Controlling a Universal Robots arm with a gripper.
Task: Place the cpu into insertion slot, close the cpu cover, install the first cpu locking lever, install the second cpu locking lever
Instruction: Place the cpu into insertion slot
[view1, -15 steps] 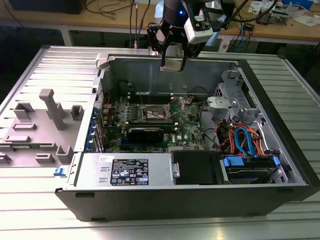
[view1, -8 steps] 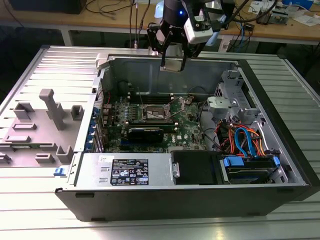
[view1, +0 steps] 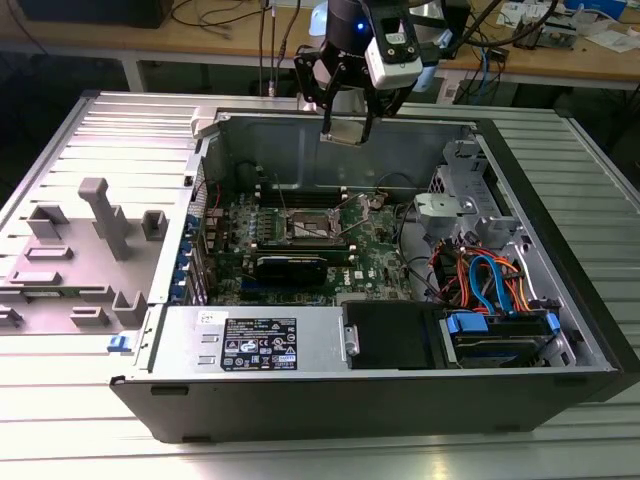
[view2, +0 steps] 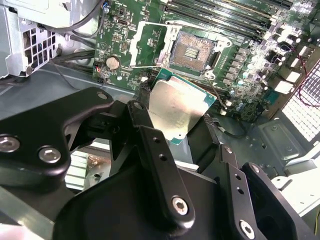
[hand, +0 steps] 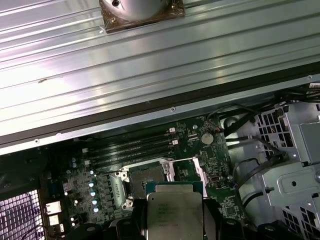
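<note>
Your gripper (view1: 347, 127) pinches the cpu (view2: 176, 107), a flat shiny grey square w/ green edges. In the exterior view it's at 12 o'clock from the insertion slot (view1: 312, 228), well apart.

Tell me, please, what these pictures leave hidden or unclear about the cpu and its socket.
- The cpu: underside faces away in both wrist views; first wrist view's frame cuts one edge.
- The insertion slot: partly behind the cpu in the first wrist view; contacts too small in the exterior view.

Silvery-grey cpu (view2: 175, 112) with green rim — green motherboard (view2: 120, 30), blue cables (view1: 490, 285), ribbed silver table (view1: 300, 455)
</note>
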